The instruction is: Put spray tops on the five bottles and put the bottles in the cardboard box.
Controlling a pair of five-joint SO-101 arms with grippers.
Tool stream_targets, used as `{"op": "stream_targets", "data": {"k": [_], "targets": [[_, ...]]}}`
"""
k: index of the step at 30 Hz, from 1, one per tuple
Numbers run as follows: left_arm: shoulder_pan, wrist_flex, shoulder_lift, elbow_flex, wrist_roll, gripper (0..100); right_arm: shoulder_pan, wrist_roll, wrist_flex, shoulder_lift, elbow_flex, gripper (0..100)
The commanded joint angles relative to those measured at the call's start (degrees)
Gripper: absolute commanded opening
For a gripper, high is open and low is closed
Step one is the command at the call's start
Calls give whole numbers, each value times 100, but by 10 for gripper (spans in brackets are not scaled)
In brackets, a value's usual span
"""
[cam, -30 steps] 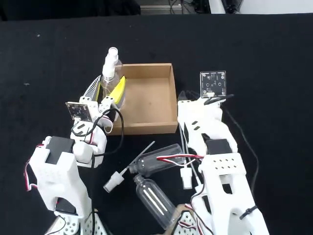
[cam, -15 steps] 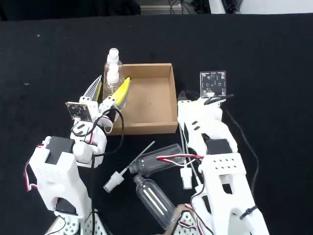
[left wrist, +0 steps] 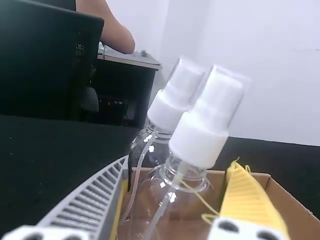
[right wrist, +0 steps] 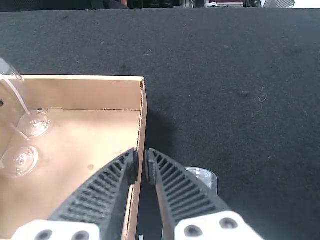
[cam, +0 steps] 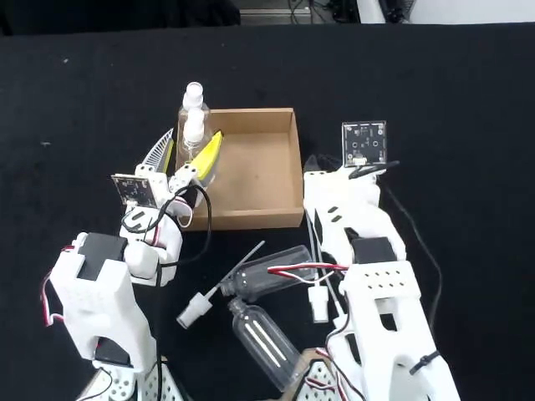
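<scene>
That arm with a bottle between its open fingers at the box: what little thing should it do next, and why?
Probably back the left gripper away from the bottle. The capped bottle between its fingers appears to stand upright inside the cardboard box, right beside another capped bottle in the corner, so backing away seems to be all that is left.

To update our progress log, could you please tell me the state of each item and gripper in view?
Cardboard box: open, two bottles inside.
Far bottle: capped, upright.
Released bottle: capped, upright, between open left gripper fingers.
Right gripper: shut, empty.
Bottle nearer the box: uncapped, lying on table.
Bottle nearer the arm bases: uncapped, lying.
Left spray top: loose on table.
Right spray top: loose on table.
</scene>
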Motion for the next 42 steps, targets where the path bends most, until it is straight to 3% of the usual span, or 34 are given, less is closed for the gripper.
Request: {"op": "stream_targets", "data": {"k": [1, 9, 14, 18, 28, 42], "targets": [[-66, -132, -105, -40, 26, 205, 9, 18, -202, 4, -48, 12], [-66, 35, -835, 136, 26, 205, 9, 18, -202, 13, -57, 12], [-66, 1222, -1433, 136, 62, 209, 9, 18, -202, 4, -57, 12], [-48, 1538, -1899, 189, 26, 209, 9, 18, -202, 4, -48, 12], [-66, 3349, -3024, 338, 26, 210, 9, 18, -202, -4, -48, 12], [-31, 4897, -3930, 321, 35, 210, 9, 18, -202, -4, -48, 12]]}}
